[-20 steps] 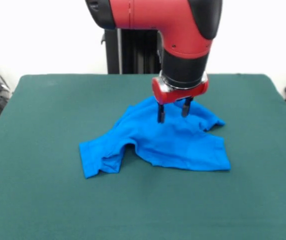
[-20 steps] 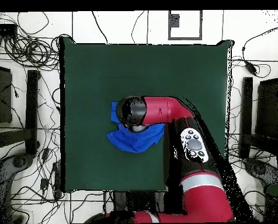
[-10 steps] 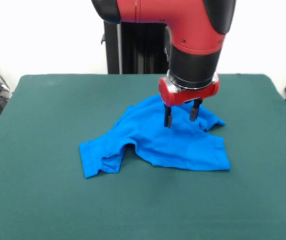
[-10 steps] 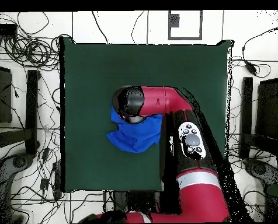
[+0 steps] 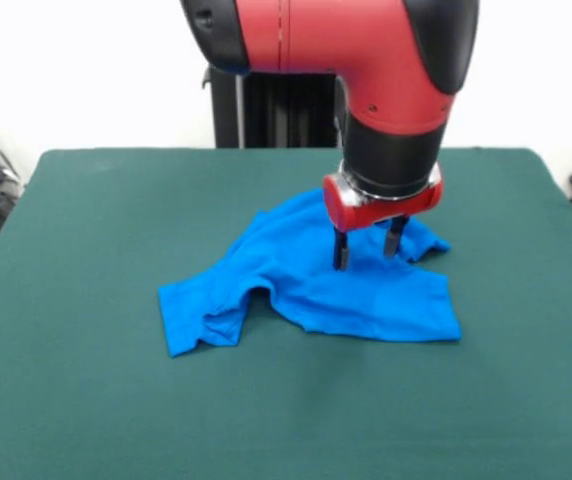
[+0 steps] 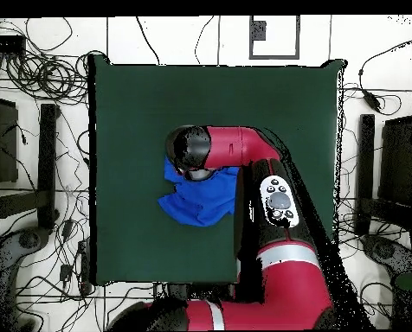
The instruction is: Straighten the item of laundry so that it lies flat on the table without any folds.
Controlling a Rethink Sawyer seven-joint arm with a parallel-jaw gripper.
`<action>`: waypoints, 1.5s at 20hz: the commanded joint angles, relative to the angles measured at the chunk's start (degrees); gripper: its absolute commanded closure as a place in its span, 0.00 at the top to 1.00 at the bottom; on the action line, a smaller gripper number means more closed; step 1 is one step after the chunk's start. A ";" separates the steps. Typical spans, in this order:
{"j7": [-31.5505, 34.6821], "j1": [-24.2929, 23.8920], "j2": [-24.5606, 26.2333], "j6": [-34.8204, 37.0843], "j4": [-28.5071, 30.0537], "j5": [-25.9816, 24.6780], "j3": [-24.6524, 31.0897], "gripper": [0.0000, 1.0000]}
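The item of laundry, a bright blue T-shirt, lies crumpled on the dark green table, with a folded sleeve at its left and bunched cloth at its right. My gripper stands open just above the shirt's right part, its two dark fingers pointing down at the fabric with nothing between them. In the overhead view the shirt shows below the arm's end, which covers the gripper and part of the cloth.
The red arm crosses the table's lower right part in the overhead view. Cables and dark equipment lie on the floor around the table. Bare green cloth spreads wide on all sides of the shirt.
The gripper has moved a little to the right in the front view and kept its height over the shirt, staying open. The shirt has kept its shape.
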 commanded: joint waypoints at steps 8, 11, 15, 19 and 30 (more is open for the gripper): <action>8.19 2.41 6.17 -4.79 -2.67 0.90 2.76 1.00; 8.93 3.06 7.54 -4.39 -4.65 1.00 2.35 1.00; 8.43 2.96 9.64 -4.64 -6.78 0.85 2.45 1.00; 8.46 2.82 11.21 -5.92 -7.67 0.58 2.40 1.00; 9.74 3.79 14.14 -5.57 -11.51 1.48 2.34 1.00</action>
